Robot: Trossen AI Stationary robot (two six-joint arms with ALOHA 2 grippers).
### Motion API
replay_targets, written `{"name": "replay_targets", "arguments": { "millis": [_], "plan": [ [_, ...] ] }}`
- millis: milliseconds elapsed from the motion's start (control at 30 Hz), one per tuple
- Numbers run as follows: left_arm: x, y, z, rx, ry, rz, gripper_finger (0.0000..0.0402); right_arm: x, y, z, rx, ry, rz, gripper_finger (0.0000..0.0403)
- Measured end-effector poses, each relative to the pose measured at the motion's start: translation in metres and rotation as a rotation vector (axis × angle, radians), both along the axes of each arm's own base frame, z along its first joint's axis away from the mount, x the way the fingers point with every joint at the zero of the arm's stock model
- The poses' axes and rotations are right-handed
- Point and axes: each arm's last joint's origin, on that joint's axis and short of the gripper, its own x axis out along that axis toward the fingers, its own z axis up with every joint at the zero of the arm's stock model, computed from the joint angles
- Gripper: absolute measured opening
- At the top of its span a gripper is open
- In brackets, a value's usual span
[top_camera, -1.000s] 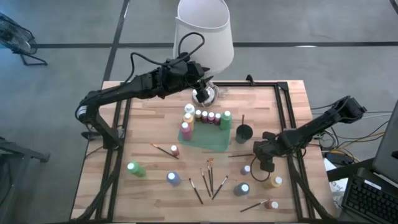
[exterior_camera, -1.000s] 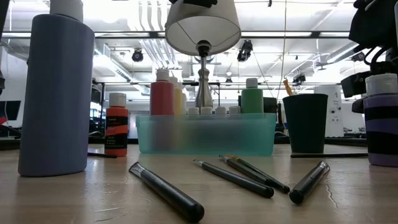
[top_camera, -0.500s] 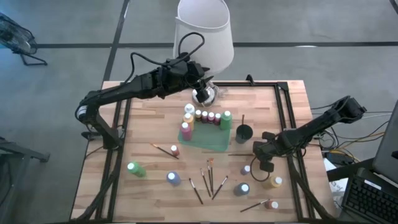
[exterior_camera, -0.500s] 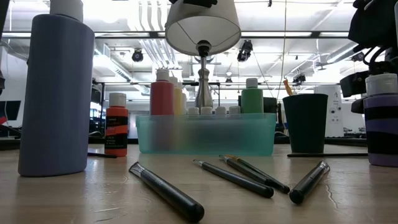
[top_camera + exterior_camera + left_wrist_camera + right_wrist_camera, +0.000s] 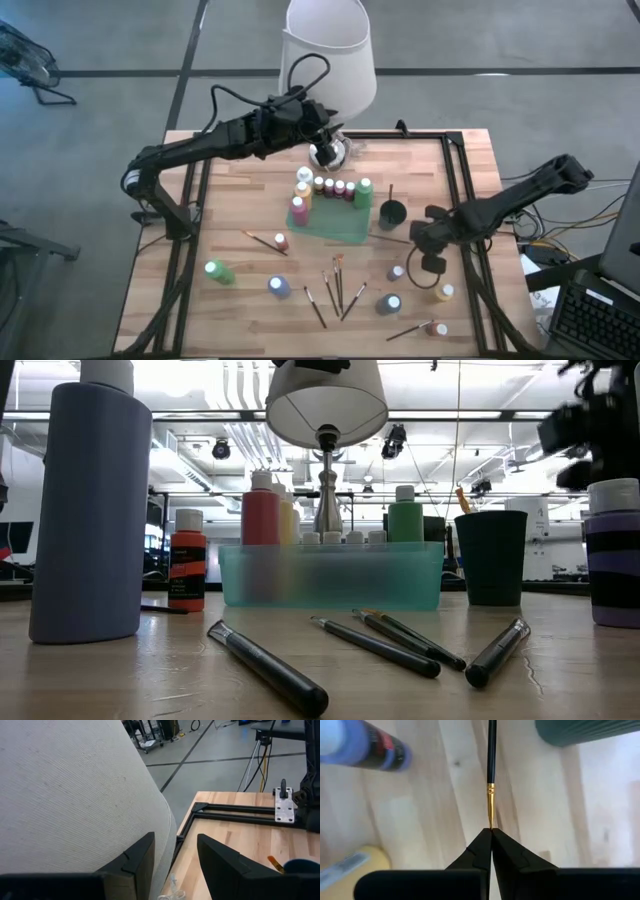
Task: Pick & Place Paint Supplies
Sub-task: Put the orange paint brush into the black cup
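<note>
My right gripper (image 5: 491, 831) is shut on a thin black paintbrush with a gold ferrule (image 5: 388, 238), right of the green tray (image 5: 345, 228) and just near of the dark cup (image 5: 392, 213). The tray holds several white-capped paint bottles (image 5: 330, 187). More bottles (image 5: 279, 287) and several brushes (image 5: 337, 285) stand or lie loose on the near half of the table. My left gripper (image 5: 175, 865) is open high at the far edge, its fingers either side of the white lamp shade's lower rim (image 5: 167, 835). My right gripper pinches the brush's bristle end (image 5: 490, 822) between its two fingertips, just past the gold ferrule. The fingers point steeply down. The handle runs out toward the table's left, lifted off the wood. My left gripper: I cannot tell whether its fingers touch the shade's rim.
The lamp (image 5: 328, 50) with its silver base (image 5: 328, 152) stands at the far edge. A purple bottle (image 5: 397, 272), a yellow one (image 5: 443, 292) and a blue one (image 5: 389, 303) stand close under my right arm. A black frame rail (image 5: 455, 190) runs along the table's right side.
My right gripper has risen over the same spot, taking the paintbrush with it. The brush lay flat on the table near the dark cup and now hangs clear of the wood; it has vanished from table level in the low view.
</note>
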Motion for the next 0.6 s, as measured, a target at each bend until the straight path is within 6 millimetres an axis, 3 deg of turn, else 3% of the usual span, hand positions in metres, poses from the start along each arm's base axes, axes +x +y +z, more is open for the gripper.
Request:
{"name": "replay_targets", "arguments": {
  "millis": [300, 500, 600],
  "plan": [
    [0.000, -0.001, 0.002, -0.026, -0.027, 0.004, 0.0154, -0.011, -0.003, 0.080, 0.048, -0.003, 0.016, 0.0008],
    [0.000, -0.001, 0.001, -0.061, -0.048, 0.008, 0.0154, -0.026, -0.010, 0.135, -0.020, 0.052, 0.053, 0.0008],
    [0.001, -0.002, 0.000, -0.092, -0.054, -0.034, 0.0154, -0.027, -0.012, 0.153, -0.032, -0.053, 0.122, 0.0008]
  ]
}}
